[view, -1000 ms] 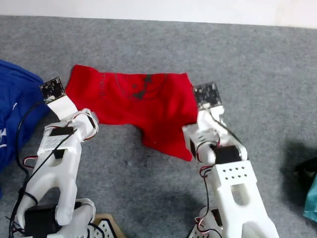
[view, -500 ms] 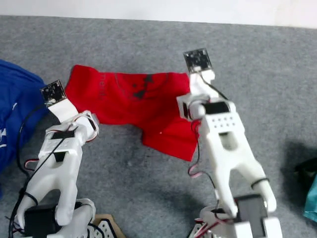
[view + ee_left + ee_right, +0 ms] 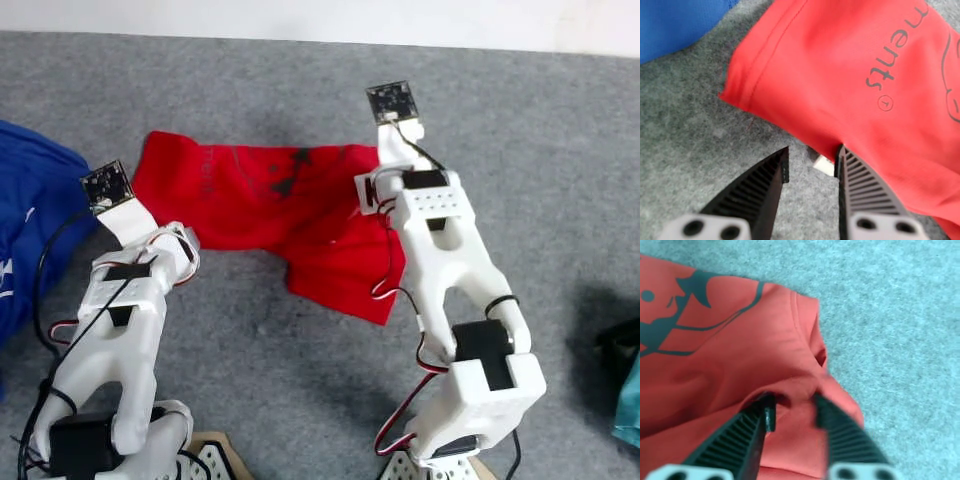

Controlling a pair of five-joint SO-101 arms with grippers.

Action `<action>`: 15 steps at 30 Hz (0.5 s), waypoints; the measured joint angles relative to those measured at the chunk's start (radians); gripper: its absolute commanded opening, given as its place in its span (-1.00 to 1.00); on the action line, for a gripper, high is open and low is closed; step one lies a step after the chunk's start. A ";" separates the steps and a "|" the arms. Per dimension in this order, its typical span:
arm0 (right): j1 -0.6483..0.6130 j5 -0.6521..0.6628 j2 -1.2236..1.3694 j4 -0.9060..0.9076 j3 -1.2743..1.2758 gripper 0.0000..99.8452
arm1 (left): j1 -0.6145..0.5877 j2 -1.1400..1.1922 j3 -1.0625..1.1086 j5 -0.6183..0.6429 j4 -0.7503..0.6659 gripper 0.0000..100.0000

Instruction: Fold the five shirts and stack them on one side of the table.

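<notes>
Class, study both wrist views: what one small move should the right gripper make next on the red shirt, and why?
Probably shut the right gripper on the cloth. Its jaws stand open, down on the red shirt near its corner with a wrinkle between them, beside bare table. The left gripper is open at the opposite hem, so nothing is held for a fold yet.

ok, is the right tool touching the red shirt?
Touching. The right wrist view shows the right tool with both fingertips pressed into the red shirt, the fabric puckered between them.
</notes>
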 measured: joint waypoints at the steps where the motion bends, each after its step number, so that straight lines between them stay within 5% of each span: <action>1: 0.003 0.000 0.000 0.000 0.000 -0.51 | 0.000 0.000 0.000 0.000 0.000 -0.67; 10: -0.023 0.000 -0.218 0.213 0.003 -0.98 | 0.000 0.000 0.003 0.000 0.000 -0.67; 15: -0.074 0.000 -0.437 0.330 0.126 -0.99 | 0.000 0.000 0.003 0.000 0.000 -0.67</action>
